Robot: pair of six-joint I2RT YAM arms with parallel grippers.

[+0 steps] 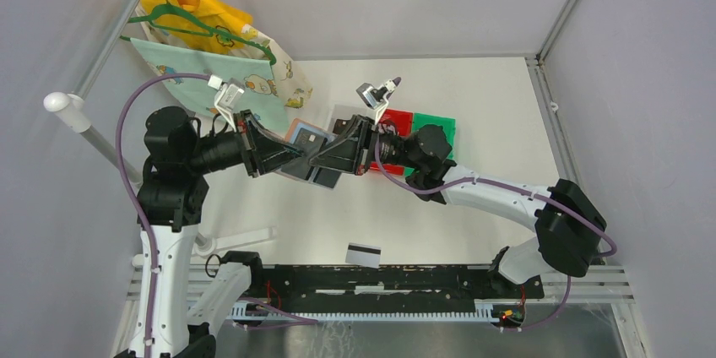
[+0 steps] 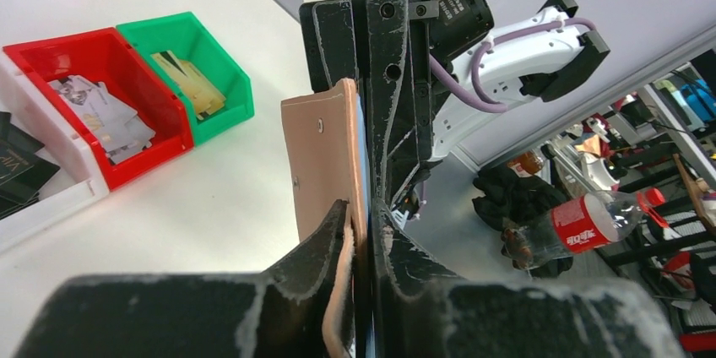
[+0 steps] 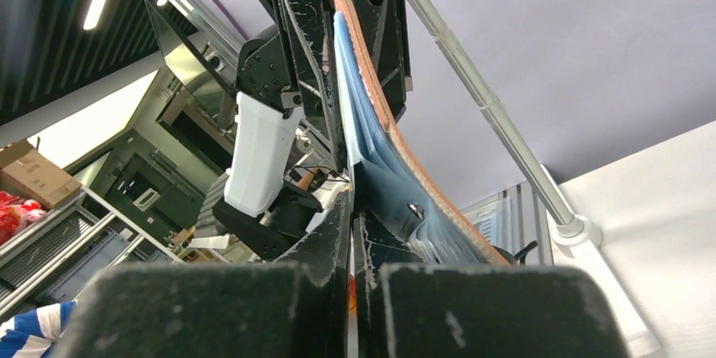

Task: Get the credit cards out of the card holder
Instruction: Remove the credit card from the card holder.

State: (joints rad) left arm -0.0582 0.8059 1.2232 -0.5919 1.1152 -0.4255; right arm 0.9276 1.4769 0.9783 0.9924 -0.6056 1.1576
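- Here the card holder (image 2: 325,155) hangs above the counter (image 1: 473,96).
- The left gripper (image 2: 361,216) jaws clamp its leather edge, the right gripper (image 3: 351,206) jaws are at a dark card in it.
- A white credit card (image 1: 363,254) lies on the counter, well apart.

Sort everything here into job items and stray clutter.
Job: card holder, pinched by left fingers; loose white striped card.
Stray: red bin, green bin, hanging bags, plastic bottle.
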